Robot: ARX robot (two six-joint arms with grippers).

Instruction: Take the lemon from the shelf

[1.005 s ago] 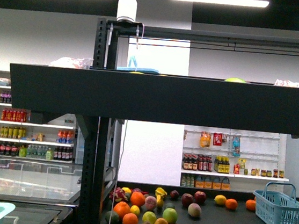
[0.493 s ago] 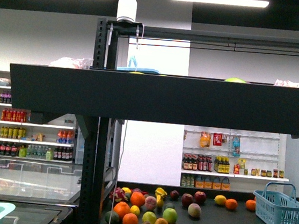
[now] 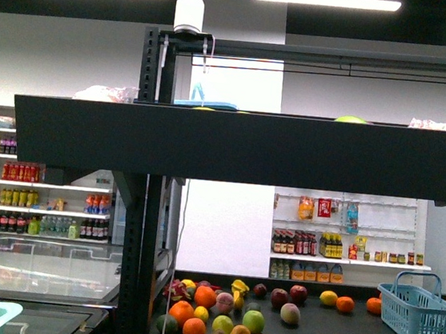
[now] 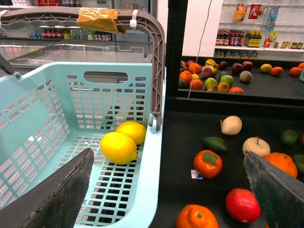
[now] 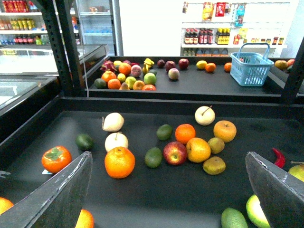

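Crowding the shelf (image 5: 142,190): oranges (image 5: 119,162), apples (image 5: 175,152), limes (image 5: 153,157).

Dark grey, scuffed, wedge-shaped gripper fingers (image 4: 52,199)

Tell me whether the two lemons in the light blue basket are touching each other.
Touching. In the left wrist view the front lemon overlaps the rear lemon with no basket floor visible between them; they lie pressed together.

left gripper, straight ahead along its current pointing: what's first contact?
Likely the light blue basket, its slotted floor beside the two lemons. The left gripper is open and straddles the basket's near right rim, so that rim may touch first; depth is unclear.
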